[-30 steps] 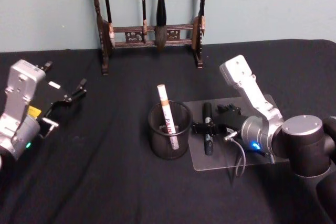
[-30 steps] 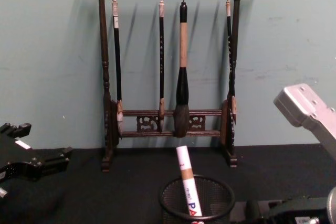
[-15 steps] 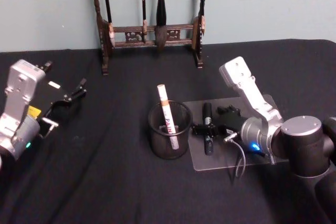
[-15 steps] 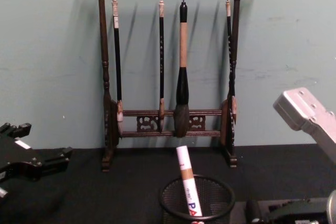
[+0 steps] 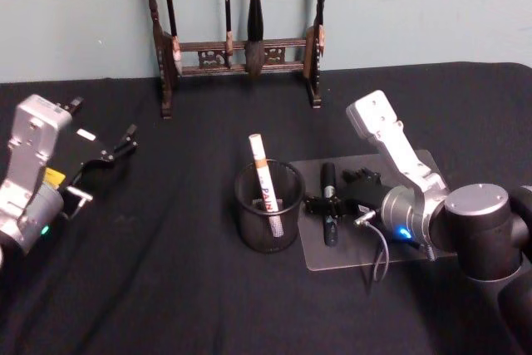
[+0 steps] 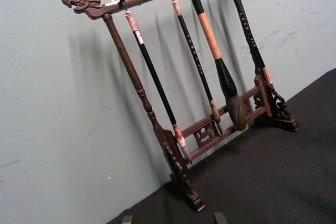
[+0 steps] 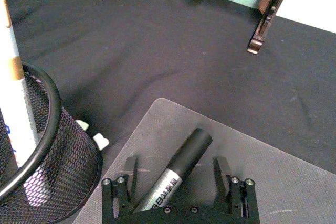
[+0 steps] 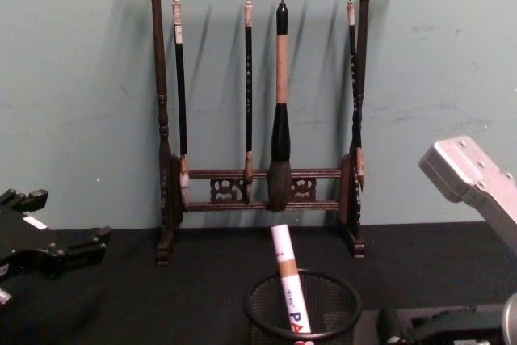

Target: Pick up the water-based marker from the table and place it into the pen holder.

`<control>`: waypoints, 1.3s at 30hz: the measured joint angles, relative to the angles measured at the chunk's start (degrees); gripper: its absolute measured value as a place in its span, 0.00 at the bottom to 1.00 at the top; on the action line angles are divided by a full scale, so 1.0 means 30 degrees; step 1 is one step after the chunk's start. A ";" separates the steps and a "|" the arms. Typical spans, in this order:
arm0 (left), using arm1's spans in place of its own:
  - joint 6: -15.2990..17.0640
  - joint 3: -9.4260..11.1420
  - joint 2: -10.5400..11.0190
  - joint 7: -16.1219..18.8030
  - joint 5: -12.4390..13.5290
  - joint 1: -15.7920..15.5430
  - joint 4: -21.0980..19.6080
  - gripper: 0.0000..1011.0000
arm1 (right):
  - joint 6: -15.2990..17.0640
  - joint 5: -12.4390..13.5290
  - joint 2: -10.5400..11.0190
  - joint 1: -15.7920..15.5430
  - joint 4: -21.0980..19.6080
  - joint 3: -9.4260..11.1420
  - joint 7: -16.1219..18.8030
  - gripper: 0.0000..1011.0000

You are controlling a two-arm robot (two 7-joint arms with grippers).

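1. Head view: the pen holder is standing near the middle of the counter, and a white marker is leaning inside it. A clear mat is lying just to the holder's right. The black water-based marker is lying flat on the mat, pointing toward the counter's far edge. The right end effector is sitting low over the mat, straddling the marker. The left end effector is hanging near the counter's left edge, well apart from the holder. A wooden brush rack is standing along the far edge.
2. Left wrist view: two fingertips of the left end effector are just showing, set wide apart. The brush rack is standing ahead of them against the wall.
3. Right wrist view: the right end effector's fingers are spread wide, one on each side of the marker. A gap is showing between each finger and the barrel. The marker is resting on the mat, and the holder is standing just beside the mat.
4. Chest view: the holder is standing at the near edge in the middle, with the white marker sticking up above its rim. The right end effector is showing low at the right, and the left one low at the left.
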 joint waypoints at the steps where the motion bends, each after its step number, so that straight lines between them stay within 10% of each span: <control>1: 0.0000 0.0000 0.0000 -0.0001 0.0000 -0.0001 0.0000 0.99 | 0.0000 0.0008 0.0001 0.0000 0.0000 -0.0001 -0.0004 0.93; 25: 0.0000 0.0001 0.0000 -0.0001 0.0000 -0.0001 0.0000 0.99 | 0.0001 0.0080 0.0007 -0.0001 -0.0029 -0.0001 -0.0037 0.25; 39: -0.0001 0.0001 0.0000 -0.0001 0.0000 0.0000 0.0000 0.99 | -0.0092 0.0084 0.0021 -0.0027 -0.0064 0.0011 0.0018 0.24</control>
